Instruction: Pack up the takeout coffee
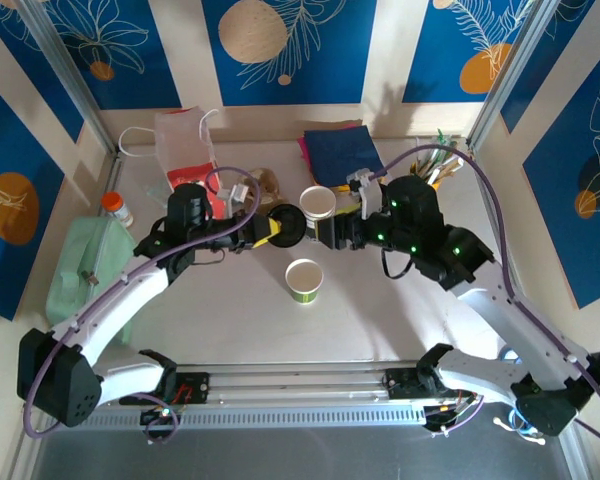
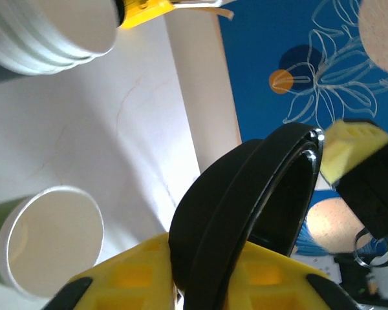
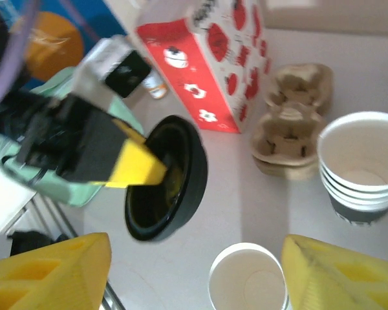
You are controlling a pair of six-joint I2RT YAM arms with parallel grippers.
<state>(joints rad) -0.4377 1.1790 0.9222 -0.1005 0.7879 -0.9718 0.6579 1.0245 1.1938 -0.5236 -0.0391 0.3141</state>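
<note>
My left gripper (image 1: 277, 229) is shut on the rim of a black lid (image 1: 288, 226), which it holds on edge above the table. From the left wrist, the lid (image 2: 246, 200) is clamped between my yellow fingers (image 2: 123, 278). My right gripper (image 1: 323, 232) stands open just right of the lid, nothing between its fingers (image 3: 52, 271). The lid (image 3: 168, 177) hangs ahead of it in the right wrist view. The takeout coffee cup (image 1: 304, 280), white with a printed side, stands open and empty on the table below both grippers (image 3: 249, 287) (image 2: 52, 245).
A stack of white paper cups (image 1: 317, 202) stands just behind the grippers. The brown pulp carrier (image 3: 297, 129) and a red-patterned bag (image 3: 213, 71) lie at the back left. Blue napkins (image 1: 342, 150) lie at the back, a green container (image 1: 85, 265) at the left.
</note>
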